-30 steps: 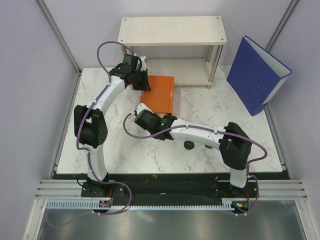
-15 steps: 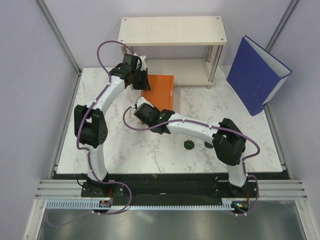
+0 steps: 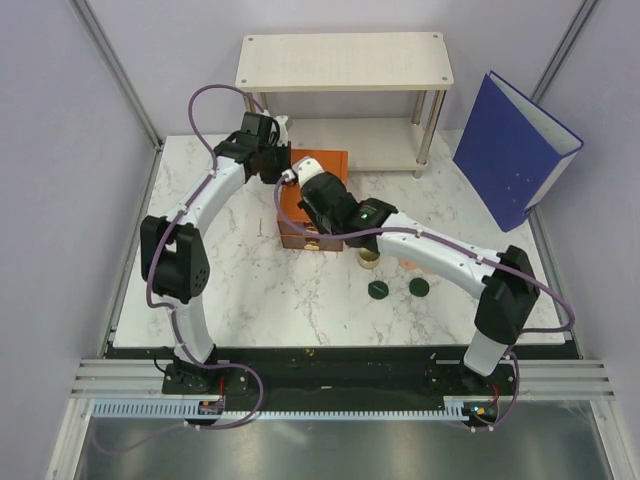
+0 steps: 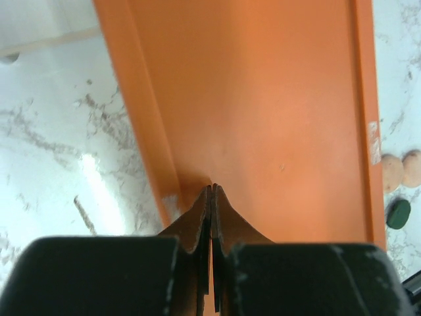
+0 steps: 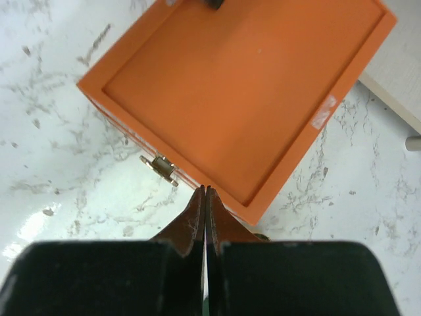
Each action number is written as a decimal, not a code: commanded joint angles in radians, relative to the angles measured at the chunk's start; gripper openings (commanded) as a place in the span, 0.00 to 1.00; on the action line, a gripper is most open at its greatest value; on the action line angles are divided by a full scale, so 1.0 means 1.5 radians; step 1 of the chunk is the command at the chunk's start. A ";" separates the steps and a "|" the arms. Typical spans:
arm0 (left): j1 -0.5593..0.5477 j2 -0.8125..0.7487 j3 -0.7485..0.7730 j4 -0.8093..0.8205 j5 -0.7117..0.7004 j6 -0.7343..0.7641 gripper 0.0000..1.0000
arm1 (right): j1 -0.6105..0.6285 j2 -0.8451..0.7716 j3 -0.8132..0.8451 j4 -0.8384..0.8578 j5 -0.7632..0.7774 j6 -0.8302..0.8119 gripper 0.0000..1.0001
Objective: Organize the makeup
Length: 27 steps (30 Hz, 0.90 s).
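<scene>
Right gripper [image 5: 206, 190] swung over orange box [image 5: 243, 99], closed like left gripper [image 4: 212, 187]; dark green discs [image 3: 379, 291] lie flat, well off the box's front.

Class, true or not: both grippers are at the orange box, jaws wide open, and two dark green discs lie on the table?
Wrong on one point: the left gripper and right gripper are shut, as both wrist views show. The orange box, dark green discs and table are as stated.
</scene>
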 commanded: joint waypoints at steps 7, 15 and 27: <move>0.004 -0.142 -0.099 -0.065 -0.066 0.053 0.07 | -0.148 0.033 0.110 0.031 -0.129 0.054 0.00; 0.000 -0.356 -0.300 0.029 -0.010 0.020 0.65 | -0.220 0.178 0.279 -0.015 -0.276 0.047 0.00; -0.017 -0.459 -0.492 0.122 0.166 -0.022 0.93 | -0.232 0.253 0.275 -0.032 -0.405 0.084 0.00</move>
